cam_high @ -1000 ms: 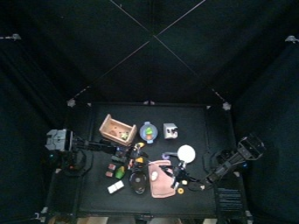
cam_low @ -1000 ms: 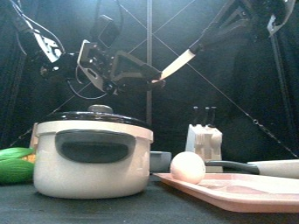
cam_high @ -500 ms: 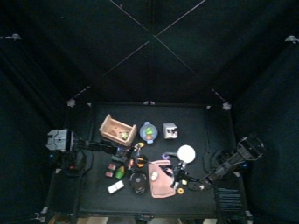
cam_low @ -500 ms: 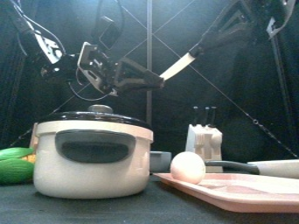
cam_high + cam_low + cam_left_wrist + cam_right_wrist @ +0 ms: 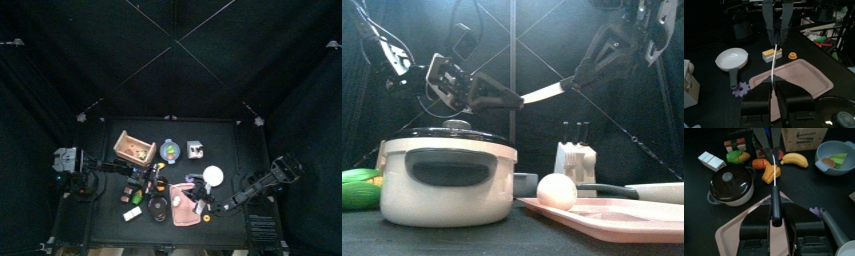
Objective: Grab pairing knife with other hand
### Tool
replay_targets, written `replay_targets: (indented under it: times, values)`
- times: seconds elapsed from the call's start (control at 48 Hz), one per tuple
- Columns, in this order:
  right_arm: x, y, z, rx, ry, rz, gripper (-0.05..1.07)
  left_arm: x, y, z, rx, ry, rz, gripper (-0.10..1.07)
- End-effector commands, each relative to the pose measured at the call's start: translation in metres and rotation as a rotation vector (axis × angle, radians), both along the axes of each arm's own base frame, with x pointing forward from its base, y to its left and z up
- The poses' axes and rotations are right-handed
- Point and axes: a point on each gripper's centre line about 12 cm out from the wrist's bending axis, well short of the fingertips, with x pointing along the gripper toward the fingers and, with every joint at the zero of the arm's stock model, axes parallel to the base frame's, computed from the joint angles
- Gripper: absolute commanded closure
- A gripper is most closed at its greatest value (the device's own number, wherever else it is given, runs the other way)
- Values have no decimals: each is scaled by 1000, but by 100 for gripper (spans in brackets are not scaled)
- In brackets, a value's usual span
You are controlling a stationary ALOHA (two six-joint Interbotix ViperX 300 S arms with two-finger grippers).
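The paring knife [image 5: 543, 93] hangs in the air between the two arms, nearly level, above the pot. Its black handle [image 5: 775, 203] sits in my right gripper [image 5: 775, 217], which is shut on it and comes in from the upper right in the front view [image 5: 587, 76]. The pale blade [image 5: 771, 62] runs to my left gripper [image 5: 774, 89], whose jaws are closed on the blade's end. In the front view the left gripper [image 5: 497, 98] is at the knife's left end.
Below stand a cream pot with a black lid [image 5: 449, 180], a pink tray [image 5: 616, 216] with an egg [image 5: 556, 190], a knife block [image 5: 576, 160], and green vegetables [image 5: 356, 188]. A banana [image 5: 794, 160], a bowl [image 5: 834, 155] and a white frying pan [image 5: 732, 57] lie on the table.
The right arm has lowered and the knife has tilted from steep to nearly level. The blade's end now sits inside the left gripper's jaws.
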Motion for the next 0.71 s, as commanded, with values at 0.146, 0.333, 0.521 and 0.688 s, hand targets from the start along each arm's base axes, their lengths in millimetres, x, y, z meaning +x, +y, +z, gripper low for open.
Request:
replay_targets:
  times: [0.146,0.333,0.521,0.688]
  values:
    - [5,-15,5,95,-6,-31,57,0,-9,16,56,-54,-79,52]
    - [6,-17,2,114,1,-29,61,-2,-10,13,66,-44,-95,52]
    - [6,-17,2,121,4,-31,63,-2,-10,7,64,-27,-95,52]
    - [5,-18,-1,123,11,-34,63,-2,-12,5,63,-23,-99,52]
